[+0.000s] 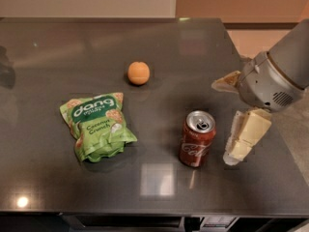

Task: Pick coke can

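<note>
The coke can [197, 139] stands upright on the dark tabletop [159, 52], right of centre near the front; it is red with white script and a silver top. My gripper [223, 122] comes in from the right edge, just to the right of the can and not touching it. It is open and empty, with one cream finger [245, 137] beside the can and the other finger [225, 83] further back.
A green Dang snack bag [96, 125] lies left of the can. An orange [138, 73] sits behind, near the middle. The table's right edge [289, 149] runs under my arm and its front edge is close below the can.
</note>
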